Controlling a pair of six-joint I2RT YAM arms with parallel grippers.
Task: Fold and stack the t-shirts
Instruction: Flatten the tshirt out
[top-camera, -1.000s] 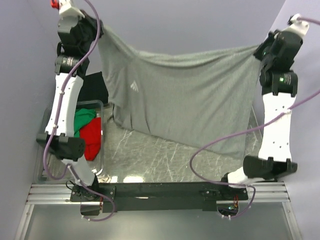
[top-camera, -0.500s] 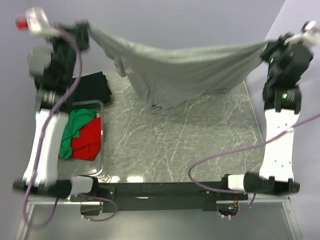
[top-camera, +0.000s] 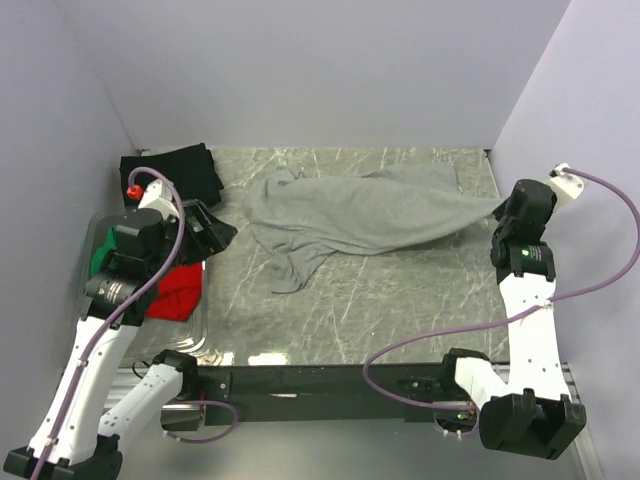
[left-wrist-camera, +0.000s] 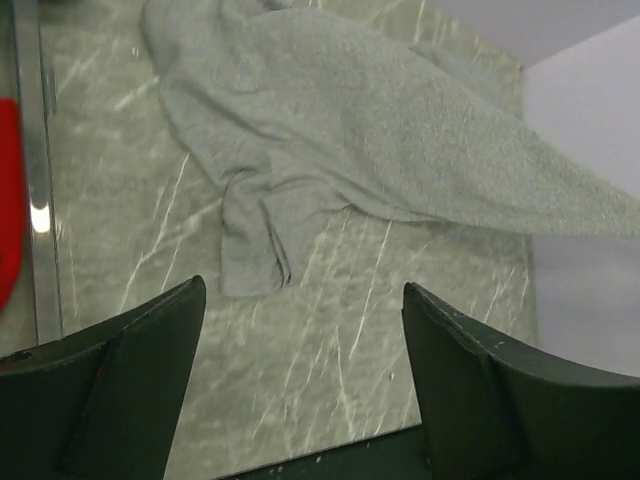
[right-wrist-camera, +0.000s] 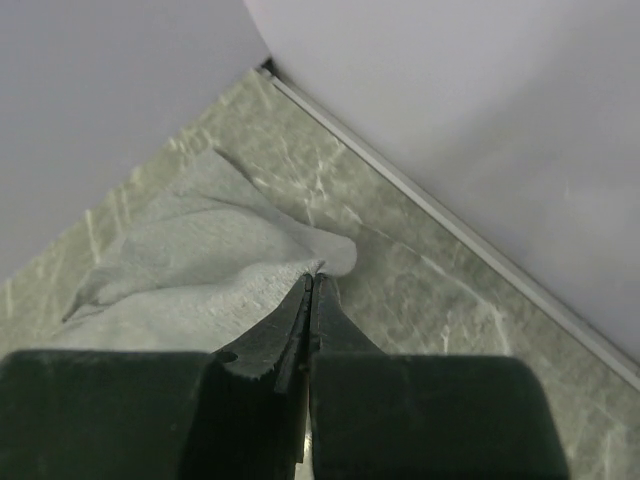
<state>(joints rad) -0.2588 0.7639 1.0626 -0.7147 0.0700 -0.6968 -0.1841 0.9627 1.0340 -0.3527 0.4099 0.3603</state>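
Right pincer is pinched shut on a corner of the grey shirt, which lies crumpled across the table; left pincer hangs wide, empty. Looks barely started: grey one unfolded, red shirt waiting in the bin

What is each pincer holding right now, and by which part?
The right pincer is shut on the grey t-shirt, pinching a bit of fabric at its rightmost end. The left pincer is open and holds nothing.
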